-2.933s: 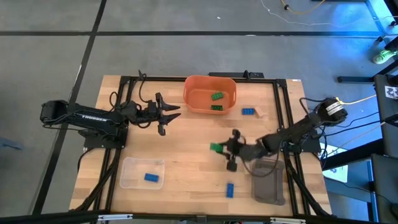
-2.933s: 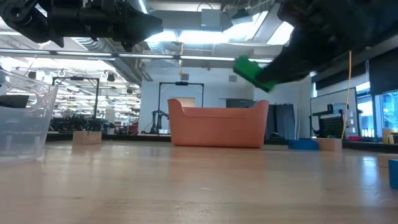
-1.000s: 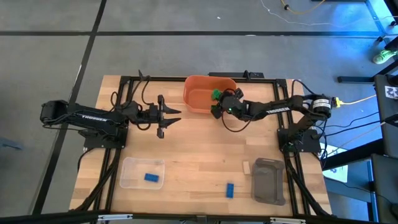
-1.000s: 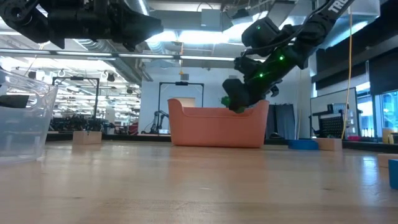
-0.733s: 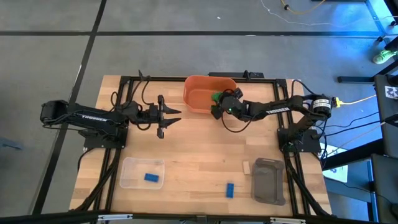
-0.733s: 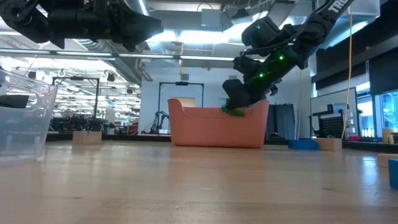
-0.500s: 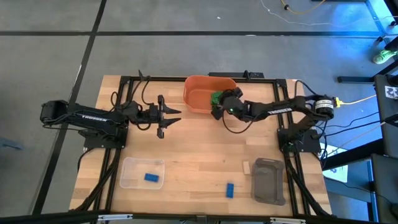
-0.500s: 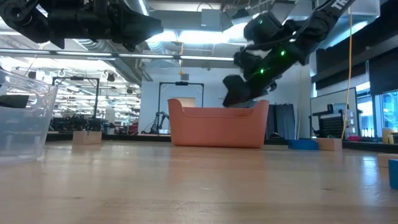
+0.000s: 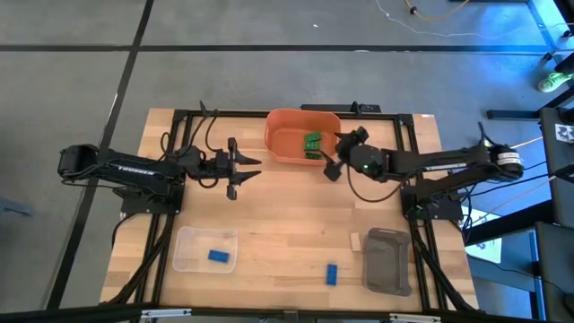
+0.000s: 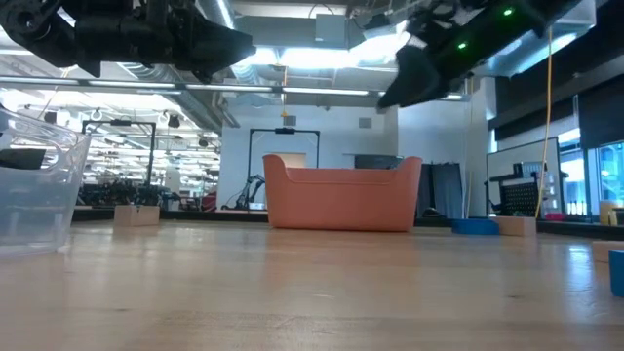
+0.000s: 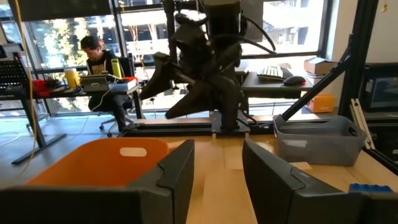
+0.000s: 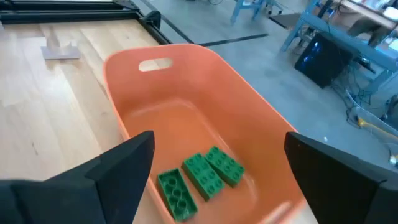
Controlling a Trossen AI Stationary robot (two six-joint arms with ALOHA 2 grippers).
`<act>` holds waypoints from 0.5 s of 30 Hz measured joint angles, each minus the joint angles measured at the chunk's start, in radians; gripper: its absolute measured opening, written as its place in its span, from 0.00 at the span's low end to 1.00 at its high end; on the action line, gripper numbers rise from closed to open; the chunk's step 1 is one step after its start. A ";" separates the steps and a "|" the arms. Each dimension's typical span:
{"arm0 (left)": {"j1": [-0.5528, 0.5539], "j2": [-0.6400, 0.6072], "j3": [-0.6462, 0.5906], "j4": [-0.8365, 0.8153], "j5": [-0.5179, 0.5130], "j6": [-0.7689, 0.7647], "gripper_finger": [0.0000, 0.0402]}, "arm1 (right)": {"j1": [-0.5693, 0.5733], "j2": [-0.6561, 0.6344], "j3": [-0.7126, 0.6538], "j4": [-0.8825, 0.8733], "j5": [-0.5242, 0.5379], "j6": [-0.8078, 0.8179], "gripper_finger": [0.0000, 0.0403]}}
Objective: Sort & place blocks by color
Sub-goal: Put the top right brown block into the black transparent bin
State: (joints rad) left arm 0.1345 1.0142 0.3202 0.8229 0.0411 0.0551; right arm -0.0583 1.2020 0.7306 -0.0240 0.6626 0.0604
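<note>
Three green blocks point(image 12: 202, 175) lie side by side on the floor of the orange bin point(image 9: 291, 126) at the table's far middle. My right gripper point(image 9: 336, 152) hangs open just off the bin's right rim, above it, holding nothing; its wrist view looks down into the bin point(image 12: 180, 93). My left gripper point(image 9: 242, 166) waits open to the left of the bin, above the table. One blue block point(image 9: 218, 256) lies in the clear tray point(image 9: 193, 240). Another blue block point(image 9: 331, 274) lies on the table near the front.
A grey tray point(image 9: 387, 260) stands at the front right, with a tan block point(image 9: 354, 240) on the table beside it. In the low view a blue block point(image 10: 476, 226) and a tan block point(image 10: 517, 225) lie to the right of the bin point(image 10: 341, 195).
My right gripper, over the bin with a green block, has opened and let it go. The block has dropped into the bin beside the other green ones. The gripper has then risen and drawn back toward the table's right edge.
</note>
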 joint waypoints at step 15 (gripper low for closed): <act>0.000 0.000 0.000 -0.001 -0.032 0.001 0.32 | 0.004 -0.091 -0.001 -0.141 0.000 0.111 0.89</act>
State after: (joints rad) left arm 0.1345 1.0145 0.3206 0.8222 0.0090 0.0563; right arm -0.0544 1.1110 0.7292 -0.1646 0.6624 0.1711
